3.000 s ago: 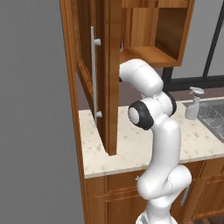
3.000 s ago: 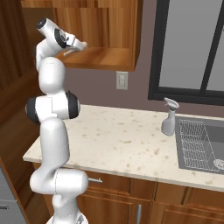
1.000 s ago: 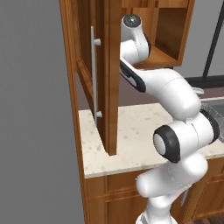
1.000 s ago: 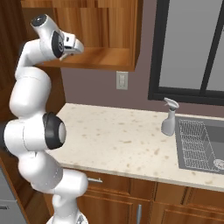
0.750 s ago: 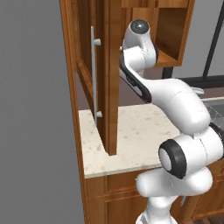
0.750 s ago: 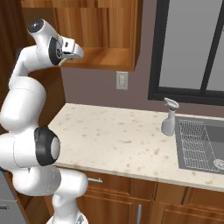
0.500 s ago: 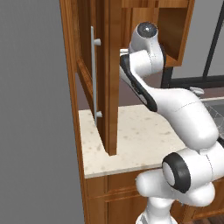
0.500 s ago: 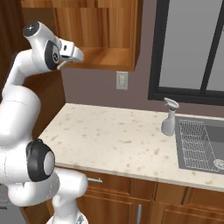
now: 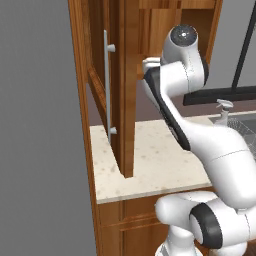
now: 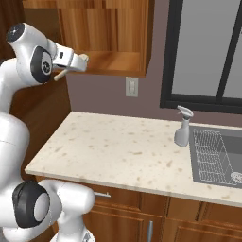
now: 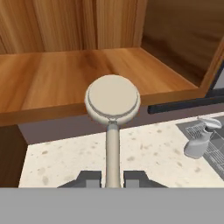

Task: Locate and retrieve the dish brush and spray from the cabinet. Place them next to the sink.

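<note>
My gripper is shut on the thin handle of the dish brush, whose round pale head points at the front edge of the cabinet's bare lower shelf. From the right base, the gripper holds the brush just in front of that shelf, high above the counter. The cabinet door stands open with its silver bar handle facing left. The pale spray bottle stands upright on the counter beside the dark sink, far from the gripper. It also appears as the spray at the hand view's right edge.
A beige speckled counter runs below the cabinet to the sink's wire rack. A wall outlet sits under the cabinet and a dark-framed window above the sink. The open door blocks the left side.
The arm has swung its elbow outward and the hand has drawn back and slightly down from the shelf, still holding the brush. The spray has stayed put.
</note>
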